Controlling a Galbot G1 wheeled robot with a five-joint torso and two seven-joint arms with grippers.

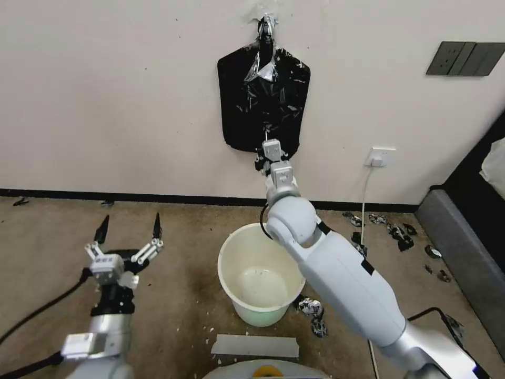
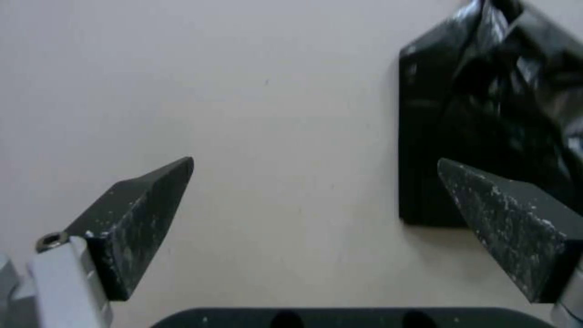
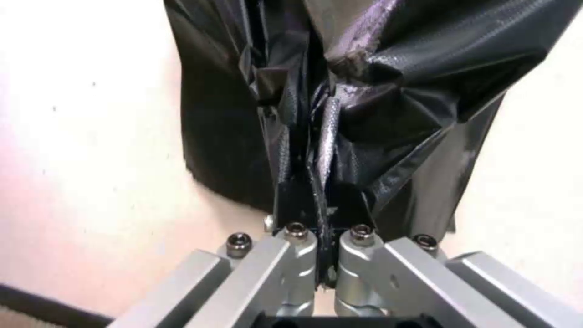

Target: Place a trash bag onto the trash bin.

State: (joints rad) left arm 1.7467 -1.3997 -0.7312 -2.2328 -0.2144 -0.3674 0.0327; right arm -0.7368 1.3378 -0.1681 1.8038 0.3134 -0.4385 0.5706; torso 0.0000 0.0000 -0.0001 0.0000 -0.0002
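The right gripper (image 3: 319,200) pinches the bottom edge of the trash bag (image 1: 263,100) hanging above it. The left gripper (image 1: 129,229) is wide open, holding nothing, beside the trash bin (image 1: 231,252).

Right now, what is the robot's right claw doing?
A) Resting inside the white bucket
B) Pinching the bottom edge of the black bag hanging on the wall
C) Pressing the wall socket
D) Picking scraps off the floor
B: the right gripper is raised to the wall with its fingers closed on a fold at the lower edge of the hanging trash bag, above the trash bin.
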